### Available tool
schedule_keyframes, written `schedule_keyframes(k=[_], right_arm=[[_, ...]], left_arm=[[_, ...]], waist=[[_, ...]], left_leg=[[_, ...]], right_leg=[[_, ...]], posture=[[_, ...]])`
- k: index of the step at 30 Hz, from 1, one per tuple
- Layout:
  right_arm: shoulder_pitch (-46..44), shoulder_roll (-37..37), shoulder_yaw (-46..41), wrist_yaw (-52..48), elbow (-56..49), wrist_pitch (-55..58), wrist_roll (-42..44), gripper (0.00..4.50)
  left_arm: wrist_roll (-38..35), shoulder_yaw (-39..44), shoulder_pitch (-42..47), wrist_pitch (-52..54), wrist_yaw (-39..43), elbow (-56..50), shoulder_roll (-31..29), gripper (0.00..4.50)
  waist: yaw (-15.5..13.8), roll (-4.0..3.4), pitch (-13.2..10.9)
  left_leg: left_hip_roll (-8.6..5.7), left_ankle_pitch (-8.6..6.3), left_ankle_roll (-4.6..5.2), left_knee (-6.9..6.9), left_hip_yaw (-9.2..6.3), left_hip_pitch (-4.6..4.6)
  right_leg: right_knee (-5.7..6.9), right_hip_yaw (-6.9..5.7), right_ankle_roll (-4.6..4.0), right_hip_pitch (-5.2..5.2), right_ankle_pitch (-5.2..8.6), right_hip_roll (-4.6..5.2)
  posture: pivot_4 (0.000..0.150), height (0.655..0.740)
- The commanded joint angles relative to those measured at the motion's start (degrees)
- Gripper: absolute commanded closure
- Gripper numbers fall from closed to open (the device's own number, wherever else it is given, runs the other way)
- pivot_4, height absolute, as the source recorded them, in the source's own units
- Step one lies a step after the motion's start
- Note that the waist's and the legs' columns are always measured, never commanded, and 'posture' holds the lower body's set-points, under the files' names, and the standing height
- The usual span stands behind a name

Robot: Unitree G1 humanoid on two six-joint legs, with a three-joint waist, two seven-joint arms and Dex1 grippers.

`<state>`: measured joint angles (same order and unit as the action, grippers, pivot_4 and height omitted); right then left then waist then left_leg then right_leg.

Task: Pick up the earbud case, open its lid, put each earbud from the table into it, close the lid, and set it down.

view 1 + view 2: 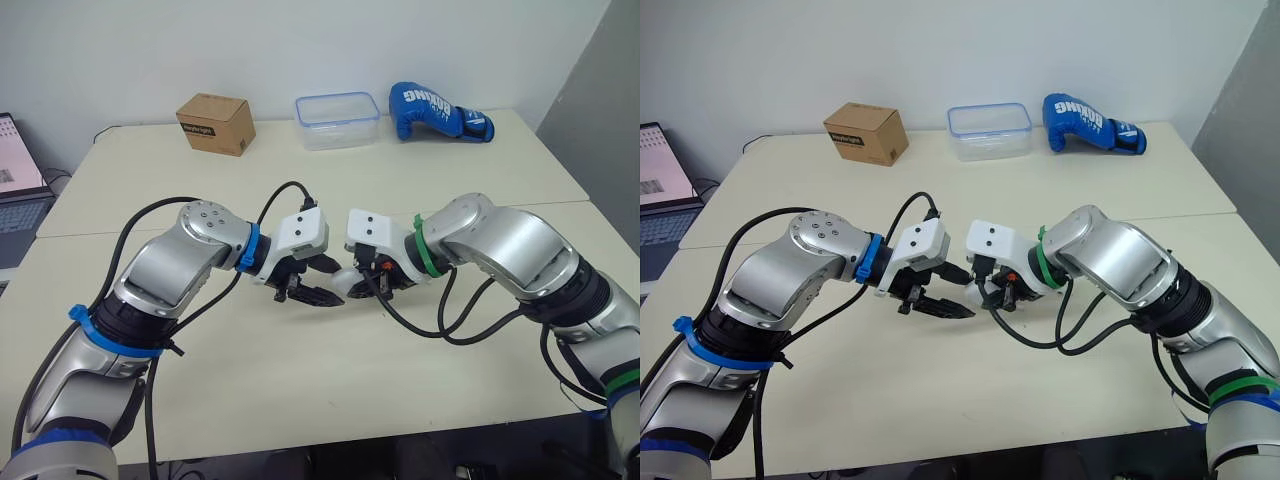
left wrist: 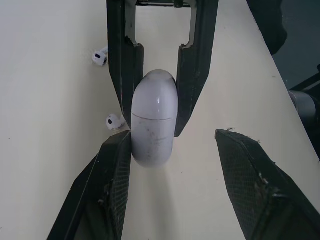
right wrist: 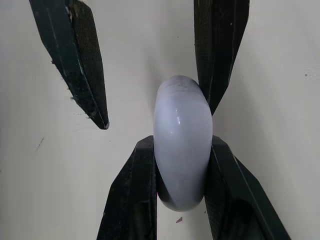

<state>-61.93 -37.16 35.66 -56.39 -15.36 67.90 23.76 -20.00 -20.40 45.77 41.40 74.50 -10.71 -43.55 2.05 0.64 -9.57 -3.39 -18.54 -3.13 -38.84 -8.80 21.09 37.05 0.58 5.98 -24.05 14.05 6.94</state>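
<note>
White, glossy plastic with a pill-rounded shape: the earbud case [image 2: 154, 125] is held near the middle of the bench [image 1: 300, 380], its lid shut and the seam a thin line. Your right end effector [image 3: 181, 150], reaching in from 3 o'clock, is clamped on its flanks. Your left end effector [image 2: 172, 136], coming from 9 o'clock, stands spread, with one textured black finger touching the case and the other apart. I judge the pick-up done and a handover to your left end effector under way. Next you need your left fingers closed on the case, and the slick shell may slip. One small white earbud [image 2: 114, 121] lies on the bench near the case, and a second earbud [image 2: 100, 56] lies farther off.
</note>
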Motion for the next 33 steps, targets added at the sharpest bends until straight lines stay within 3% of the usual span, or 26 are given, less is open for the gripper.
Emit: schedule_keyframes(k=[1, 15, 18, 23, 33], right_arm=[[-1.55, 0.14, -0.62, -1.00, -1.00, -0.33, -0.39, 3.69], [-0.86, 0.06, -0.74, -1.43, -2.70, 0.14, -0.21, 3.69], [-0.77, 0.06, -0.79, -1.49, -3.03, 0.16, -0.09, 3.69], [-0.94, 0.61, -1.02, -1.36, -3.24, 0.51, 0.20, 3.69], [-1.31, 1.67, -1.68, -0.87, -3.16, 1.61, 0.39, 3.69]], left_arm=[[0.45, 0.57, 0.74, -0.76, 0.26, -0.37, -0.16, 1.80], [0.51, 0.98, 1.62, -0.72, -0.24, 0.29, 0.34, 1.80], [0.95, 0.81, 1.67, -1.42, -0.25, 0.89, 0.50, 2.37], [1.25, 0.92, 1.76, -1.91, -0.11, 1.77, 1.21, 3.78], [1.20, 1.41, 1.49, -2.04, -0.49, 1.97, 2.32, 3.78]], waist=[[0.00, 0.00, 0.00], [0.00, 0.00, 0.00], [0.00, 0.00, 0.00], [0.00, 0.00, 0.00], [0.02, 0.00, 0.00]], left_leg=[[0.00, 0.00, 0.00, 0.00, 0.00, 0.00], [0.00, 0.00, 0.00, 0.00, 0.00, 0.00], [0.00, 0.00, 0.00, -0.01, 0.00, 0.01], [0.00, 0.00, 0.00, -0.01, 0.00, 0.01], [0.00, 0.00, -0.01, -0.03, 0.00, 0.01]], right_leg=[[0.00, 0.00, 0.00, 0.00, 0.00, 0.00], [0.01, 0.00, 0.00, -0.01, 0.00, 0.00], [0.01, 0.00, 0.00, -0.01, 0.00, 0.00], [0.02, 0.00, 0.00, -0.01, 0.00, 0.00], [0.02, 0.00, -0.01, -0.01, 0.00, 0.00]], posture=[[0.150, 0.7307], [0.150, 0.7307], [0.150, 0.7307], [0.150, 0.7307], [0.150, 0.7307]])
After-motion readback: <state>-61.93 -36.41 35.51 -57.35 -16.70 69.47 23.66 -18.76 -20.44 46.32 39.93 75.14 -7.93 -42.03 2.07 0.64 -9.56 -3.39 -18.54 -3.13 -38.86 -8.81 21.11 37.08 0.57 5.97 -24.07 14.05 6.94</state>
